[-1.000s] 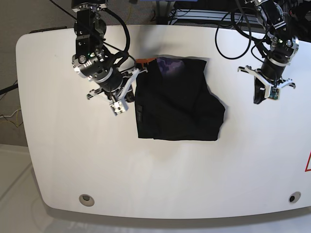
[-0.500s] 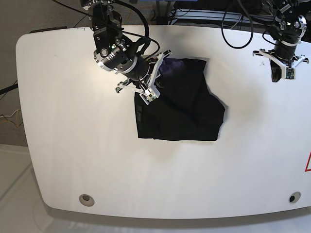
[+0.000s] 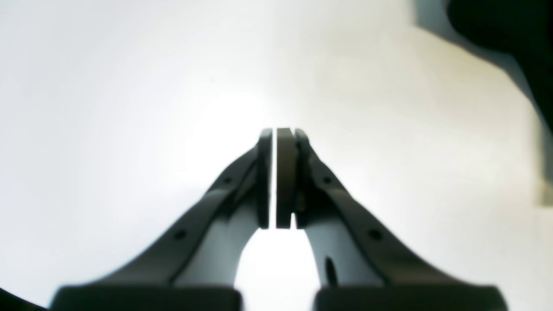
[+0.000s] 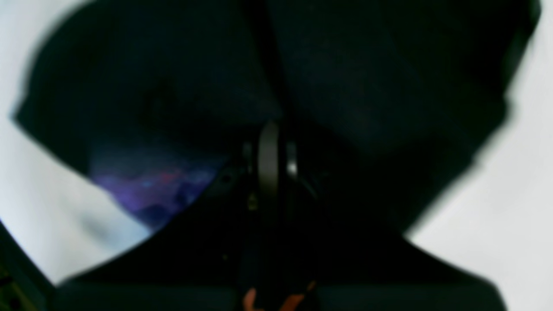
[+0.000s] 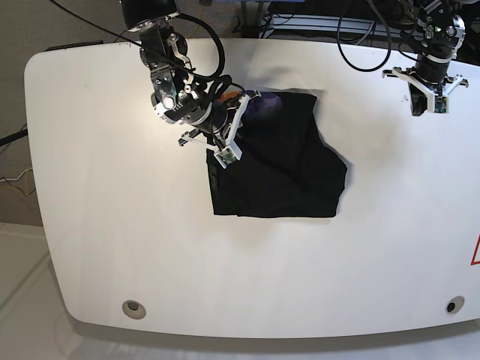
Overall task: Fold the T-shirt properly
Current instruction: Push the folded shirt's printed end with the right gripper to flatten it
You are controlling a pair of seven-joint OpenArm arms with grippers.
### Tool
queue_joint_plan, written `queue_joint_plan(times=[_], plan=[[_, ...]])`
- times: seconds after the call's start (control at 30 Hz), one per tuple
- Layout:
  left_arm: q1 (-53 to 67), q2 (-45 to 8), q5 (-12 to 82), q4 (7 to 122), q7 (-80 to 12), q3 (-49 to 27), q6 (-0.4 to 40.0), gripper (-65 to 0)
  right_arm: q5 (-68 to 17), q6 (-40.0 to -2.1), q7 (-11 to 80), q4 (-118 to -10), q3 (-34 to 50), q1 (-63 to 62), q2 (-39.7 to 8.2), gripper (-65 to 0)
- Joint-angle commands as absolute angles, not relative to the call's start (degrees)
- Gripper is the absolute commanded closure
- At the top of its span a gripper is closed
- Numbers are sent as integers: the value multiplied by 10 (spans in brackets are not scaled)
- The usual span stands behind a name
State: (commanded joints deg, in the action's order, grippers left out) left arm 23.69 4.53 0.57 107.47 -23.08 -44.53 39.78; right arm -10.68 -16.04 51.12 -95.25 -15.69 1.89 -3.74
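The T-shirt [image 5: 274, 161] lies folded and black near the middle of the table [image 5: 112, 240]. The right gripper [image 5: 225, 146] leans over its upper left corner, fingers pressed together; whether cloth sits between them I cannot tell. Its wrist view shows the purple print [image 4: 151, 192]. Farther back, the left gripper [image 5: 427, 105] hangs over bare table with its fingers [image 3: 285, 172] nearly touching and nothing between them.

White rounded table [image 5: 112, 225], pale floor [image 5: 15, 300], black cables [image 5: 360, 45] behind
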Motion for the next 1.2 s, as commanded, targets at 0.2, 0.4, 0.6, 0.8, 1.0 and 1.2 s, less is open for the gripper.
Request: queue_joint_plan(times=[0.2, 0.4, 0.6, 0.8, 1.0, 1.2], plan=[[237, 58, -15, 1075, -230, -444, 400, 0, -107, -160, 482, -906, -172, -6, -28, 0], [237, 58, -16, 1075, -229, -446, 400, 0, -107, -158, 480, -863, -196, -36, -4, 0], [237, 57, -16, 1075, -230, -446, 400, 0, -106, -158, 479, -822, -200, -66, 29, 0], [237, 56, -16, 1075, -230, -447, 400, 0, -106, -158, 454, -766, -201, -110, 54, 0], [237, 56, -16, 1075, -230, -447, 400, 0, -106, -158, 436, -690, -201, -166, 72, 0], [236, 56, -16, 1075, -230, -447, 400, 0, -106, -157, 403, -634, -200, -204, 75, 0]])
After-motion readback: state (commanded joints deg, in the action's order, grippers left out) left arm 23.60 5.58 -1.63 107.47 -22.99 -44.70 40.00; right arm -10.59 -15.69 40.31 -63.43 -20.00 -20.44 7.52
